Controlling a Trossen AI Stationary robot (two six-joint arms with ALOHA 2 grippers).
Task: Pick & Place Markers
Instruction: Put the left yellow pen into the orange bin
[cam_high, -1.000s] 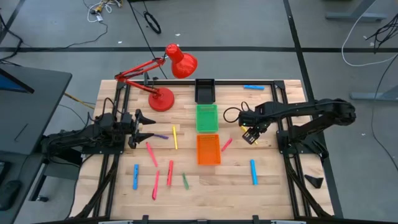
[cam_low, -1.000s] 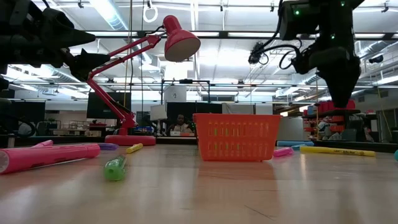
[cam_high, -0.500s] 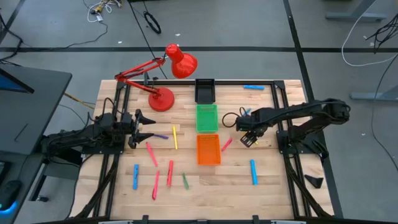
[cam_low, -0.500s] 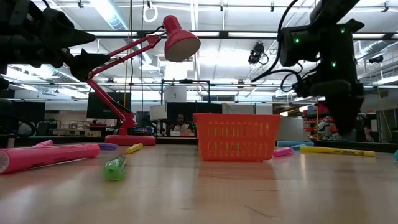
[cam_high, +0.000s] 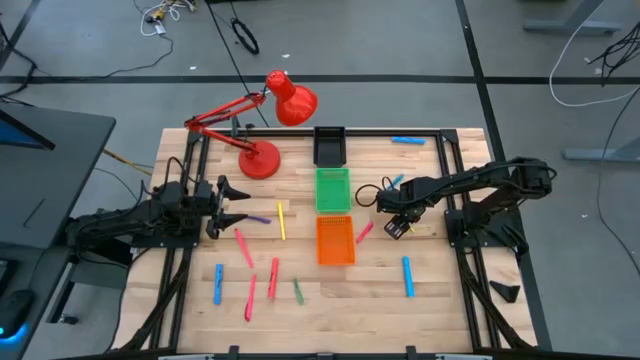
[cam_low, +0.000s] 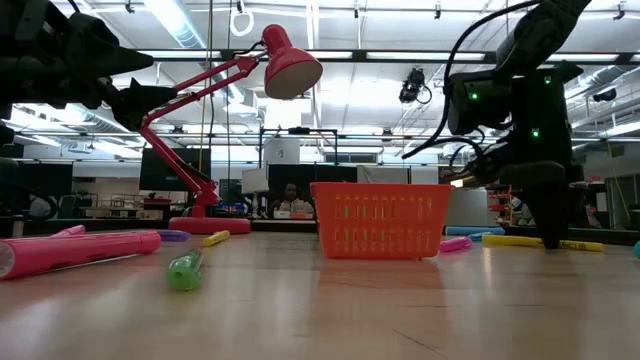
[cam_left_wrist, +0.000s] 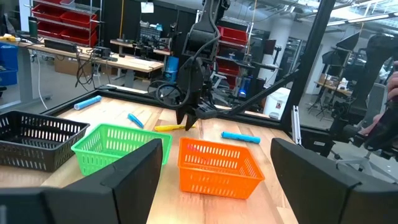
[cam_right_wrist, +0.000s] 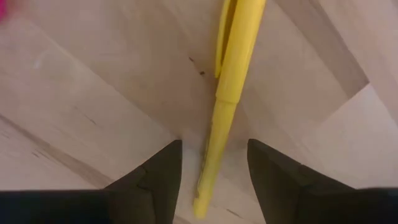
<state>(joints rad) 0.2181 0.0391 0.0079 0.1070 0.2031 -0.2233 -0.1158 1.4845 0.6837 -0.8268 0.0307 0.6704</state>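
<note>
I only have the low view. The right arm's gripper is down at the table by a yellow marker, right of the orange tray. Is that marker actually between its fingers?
Observer: Yes. In the right wrist view the yellow marker lies on the wood between the fingers of the right gripper, which is open, not closed on it.
Operator: Anything else close by?
Observer: From above, a pink marker lies between that gripper and the orange tray.
Operator: And the left arm?
Observer: The left gripper waits open at the table's left side, near a purple marker.
</note>
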